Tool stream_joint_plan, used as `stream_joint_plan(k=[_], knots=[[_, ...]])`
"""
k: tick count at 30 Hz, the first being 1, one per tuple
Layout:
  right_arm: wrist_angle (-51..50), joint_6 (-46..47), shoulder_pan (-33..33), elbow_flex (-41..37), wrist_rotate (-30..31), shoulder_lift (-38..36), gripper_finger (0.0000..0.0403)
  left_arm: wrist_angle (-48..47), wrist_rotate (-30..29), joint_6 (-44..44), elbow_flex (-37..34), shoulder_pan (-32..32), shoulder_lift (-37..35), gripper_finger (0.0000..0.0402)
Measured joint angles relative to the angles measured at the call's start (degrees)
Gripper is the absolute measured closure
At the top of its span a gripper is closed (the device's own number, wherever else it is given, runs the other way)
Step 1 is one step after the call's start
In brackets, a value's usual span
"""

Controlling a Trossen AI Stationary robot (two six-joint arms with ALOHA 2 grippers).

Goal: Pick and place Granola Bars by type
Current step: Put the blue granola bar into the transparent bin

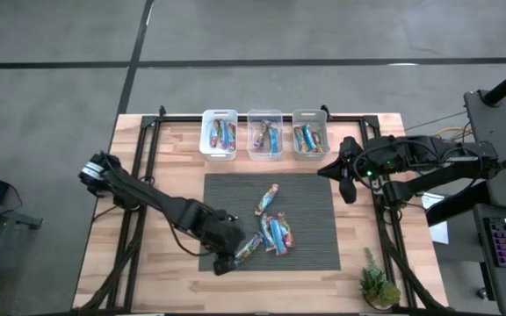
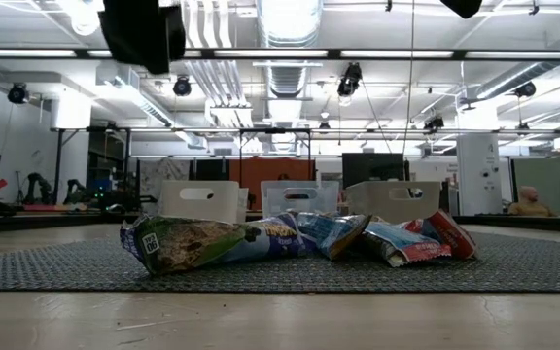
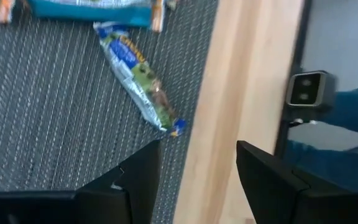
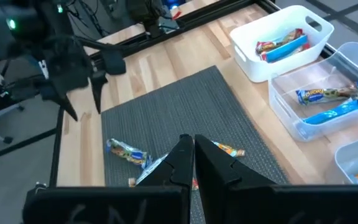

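Note:
Several granola bars lie loose on the grey mat (image 1: 235,197): a cluster (image 1: 275,233), one apart (image 1: 266,200), and a green-printed bar (image 1: 249,248) nearest my left gripper. My left gripper (image 1: 226,262) hovers open above the mat's near left corner. In its wrist view the green-printed bar (image 3: 142,81) lies flat ahead of the open fingers (image 3: 197,168), which touch nothing. My right gripper (image 1: 347,180) is shut and empty, raised by the mat's far right corner, its fingertips (image 4: 188,149) together. Three bins (image 1: 264,133) at the far edge hold sorted bars.
The white bin (image 1: 220,133) and two clear bins (image 1: 264,133) (image 1: 309,133) stand in a row beyond the mat. A small potted plant (image 1: 378,285) sits at the near right corner. Bare wood (image 3: 229,93) borders the mat's near side. A black frame rail (image 1: 139,149) edges the table.

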Motion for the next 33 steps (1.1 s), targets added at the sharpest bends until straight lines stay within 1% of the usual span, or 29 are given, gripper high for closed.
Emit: stream_joint_plan(k=[7,13,16,19,21,26,33], knots=[[-0.1,0.0,0.0,0.0,5.6,0.0,0.0394,0.1,-0.4,-9.1,0.0,0.0,5.5,0.0211],[-0.3,-0.2,0.0,-0.1,6.0,0.0,0.0394,3.6,-1.7,-18.2,0.0,0.0,7.8,0.0211],[-0.4,-1.4,0.0,-0.5,6.0,0.0,0.0394,7.1,-5.6,-20.3,0.0,0.0,8.3,0.0211],[-0.4,-2.0,0.0,-0.9,6.0,0.0,0.0394,9.6,-9.2,-20.6,0.0,0.0,9.0,0.0211],[-0.4,-2.0,0.0,-1.4,6.0,0.0,0.0394,10.2,-10.9,-21.6,0.1,0.0,9.5,0.0211],[-0.4,-2.0,0.0,-2.8,6.0,0.0,0.0394,9.6,-15.6,-27.3,0.1,0.2,10.6,0.0211],[-0.4,-1.5,0.0,-5.3,6.0,0.0,0.0394,9.5,-18.7,-29.0,0.0,0.4,11.8,0.0211]])
